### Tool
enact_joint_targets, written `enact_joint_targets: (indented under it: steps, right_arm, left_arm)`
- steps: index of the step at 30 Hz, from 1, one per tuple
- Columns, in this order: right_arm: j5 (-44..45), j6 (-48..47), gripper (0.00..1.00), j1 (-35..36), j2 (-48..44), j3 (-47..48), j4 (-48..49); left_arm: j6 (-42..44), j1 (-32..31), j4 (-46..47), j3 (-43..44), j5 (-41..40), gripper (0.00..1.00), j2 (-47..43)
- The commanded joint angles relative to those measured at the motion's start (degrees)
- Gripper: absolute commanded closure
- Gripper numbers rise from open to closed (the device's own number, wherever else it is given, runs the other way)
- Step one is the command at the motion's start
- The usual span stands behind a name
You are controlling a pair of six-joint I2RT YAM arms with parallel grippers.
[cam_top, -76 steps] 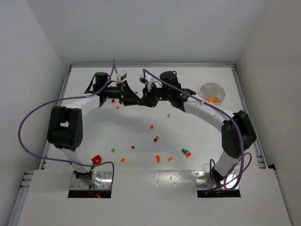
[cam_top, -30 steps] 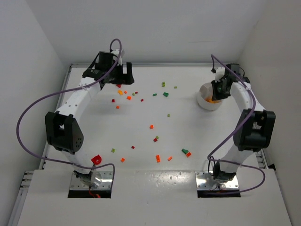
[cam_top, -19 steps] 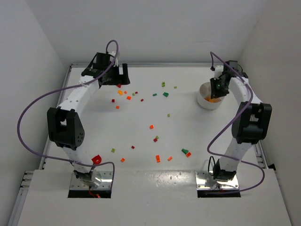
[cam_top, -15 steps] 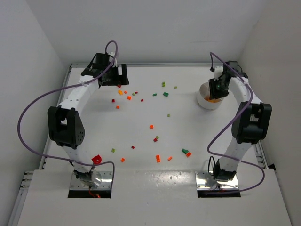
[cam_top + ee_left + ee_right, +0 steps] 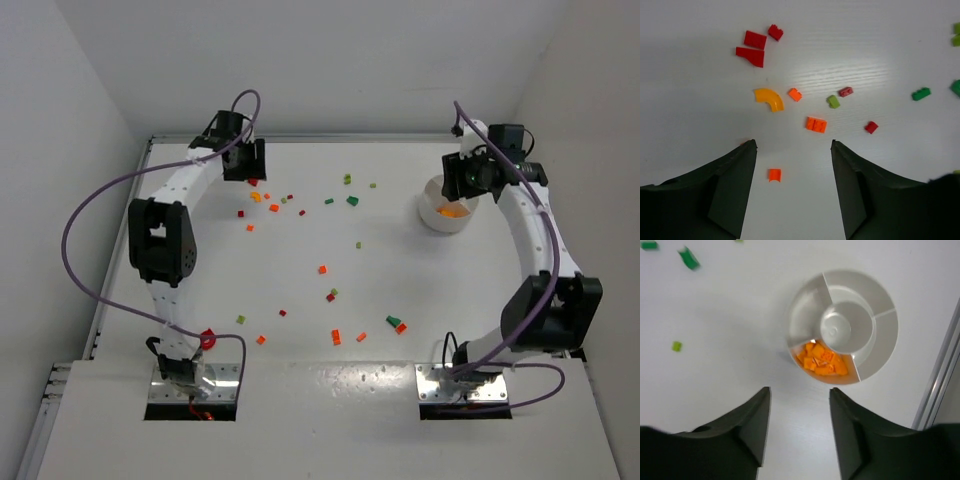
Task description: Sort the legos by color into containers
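The legos lie scattered on the white table: a red and orange cluster (image 5: 270,200) at the back left, green ones (image 5: 350,190) at the back middle, and more towards the front (image 5: 340,335). My left gripper (image 5: 244,166) hovers open over the cluster. In the left wrist view, a small orange brick (image 5: 774,175) lies on the table between its fingers (image 5: 793,146). The round white dish (image 5: 432,215) stands at the back right. My right gripper (image 5: 466,180) hangs open and empty just beside it (image 5: 800,390). One compartment holds orange legos (image 5: 822,360); the other compartments (image 5: 885,335) look bare.
A raised rail (image 5: 520,200) runs along the table's right edge close behind the dish. A red object (image 5: 205,338) sits by the left arm's base. A curved orange piece (image 5: 769,97) and red bricks (image 5: 754,45) lie ahead of the left fingers.
The two grippers, together at the back middle earlier, have parted. The right one went to the dish and opened. The left one stayed over the back-left cluster, and its jaws have widened.
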Motion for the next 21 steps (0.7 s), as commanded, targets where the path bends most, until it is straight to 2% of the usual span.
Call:
enact_joint_targets:
  steps: [1, 6, 9, 14, 16, 19, 21]
  right_arm:
    - [-4.4, -1.7, 0.44, 0.6, -3.1, 1.1, 3.5]
    - [-5.0, 4.9, 0.27, -0.8, -2.2, 4.3, 2.9]
    - [-4.8, 3.9, 0.23, -0.8, -0.9, 5.9, 0.6]
    - [-4.8, 2.6, 0.52, -0.8, 0.2, 5.4, -0.6]
    - [-5.4, 2.6, 0.58, -0.8, 0.2, 4.9, -0.7]
    - [-6.1, 1.4, 0.59, -0.8, -1.5, 2.6, 0.0]
    - [-6.7, 0.9, 0.56, -0.8, -2.6, 1.6, 1.4]
  left_arm:
    - [0.5, 0.6, -2.3, 3.3, -4.9, 0.34, 3.9]
    - [2.5, 0.6, -3.4, 5.6, -4.9, 0.32, 8.3]
    - [2.5, 0.6, -3.4, 6.1, -8.0, 0.31, 9.8]
    - [0.7, 0.6, -3.4, 6.1, -9.4, 0.32, 10.9]
    - [0.7, 0.6, -3.4, 6.8, -9.4, 0.32, 12.1]
    - [0.2, 1.3, -3.4, 8.3, -7.4, 0.32, 13.4]
    - [-0.4, 1.3, -3.4, 8.9, -7.3, 0.3, 14.2]
